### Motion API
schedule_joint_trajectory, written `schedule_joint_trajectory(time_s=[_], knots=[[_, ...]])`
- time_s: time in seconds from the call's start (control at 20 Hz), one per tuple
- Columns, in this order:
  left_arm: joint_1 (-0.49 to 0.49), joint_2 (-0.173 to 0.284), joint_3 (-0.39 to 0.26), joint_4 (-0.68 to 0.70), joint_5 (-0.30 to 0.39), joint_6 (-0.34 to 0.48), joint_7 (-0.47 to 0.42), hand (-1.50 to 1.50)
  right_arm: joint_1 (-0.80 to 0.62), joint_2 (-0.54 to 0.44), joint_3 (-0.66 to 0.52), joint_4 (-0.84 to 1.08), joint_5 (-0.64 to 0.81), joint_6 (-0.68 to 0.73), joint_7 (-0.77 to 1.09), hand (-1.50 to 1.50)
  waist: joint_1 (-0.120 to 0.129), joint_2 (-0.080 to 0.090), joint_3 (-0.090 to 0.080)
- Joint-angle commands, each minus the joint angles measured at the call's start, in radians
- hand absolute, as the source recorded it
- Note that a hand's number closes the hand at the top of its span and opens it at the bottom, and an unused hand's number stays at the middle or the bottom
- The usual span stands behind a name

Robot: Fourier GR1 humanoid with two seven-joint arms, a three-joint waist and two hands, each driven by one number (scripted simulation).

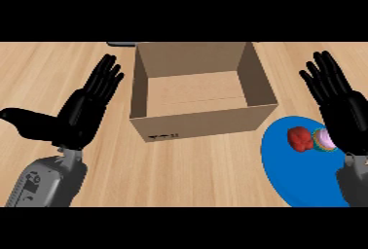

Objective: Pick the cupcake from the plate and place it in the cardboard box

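An open cardboard box stands at the middle of a pale wooden bench, its plain brown walls squared off and its flat floor bare, with a small dark mark printed low on the near wall. To its right lies a round, smooth blue plate, apart from the box and running off toward the lower right. On the plate's upper part sits the cupcake, tipped on its side, a pale pink top showing above a ridged, multicoloured wrapper; part of it is hidden behind the robot's right hand. Just beside it, to the left and close enough to seem touching, is a lumpy red piece with a rough, knobbly surface. The right hand, glossy black, is held flat over the plate's right edge, fingers straight and slightly spread, gripping nothing. The left hand is to the left of the box, over bare wood, likewise open with fingers straight and thumb thrown out to the left; its grey forearm enters from the lower left corner.
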Motion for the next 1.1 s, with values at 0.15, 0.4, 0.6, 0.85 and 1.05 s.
schedule_joint_trajectory(time_s=[0.15,0.4,0.6,0.85,1.05], knots=[[0.113,0.133,0.041,0.086,-0.162,0.042,-0.014,0.00,-0.069,-0.088,-0.231,0.084,-0.034,0.015,-0.140,-1.50,0.026,0.039,0.010],[0.233,0.165,0.014,0.103,-0.253,0.095,-0.008,0.00,0.013,-0.207,-0.302,0.258,0.257,-0.248,-0.044,1.50,0.045,0.045,0.008],[0.286,0.163,0.038,0.134,-0.258,0.090,-0.079,0.00,-0.001,-0.051,-0.370,0.397,0.166,-0.259,-0.319,-1.50,0.035,0.039,0.010],[0.274,0.133,0.037,0.137,-0.300,0.124,-0.070,0.00,0.093,-0.230,-0.310,0.416,0.263,-0.077,-0.323,-1.50,0.015,0.035,0.007],[0.312,0.110,0.008,0.115,-0.320,0.143,-0.076,0.00,0.129,-0.420,-0.245,0.447,0.384,0.028,-0.236,-1.50,0.022,0.037,0.006]])
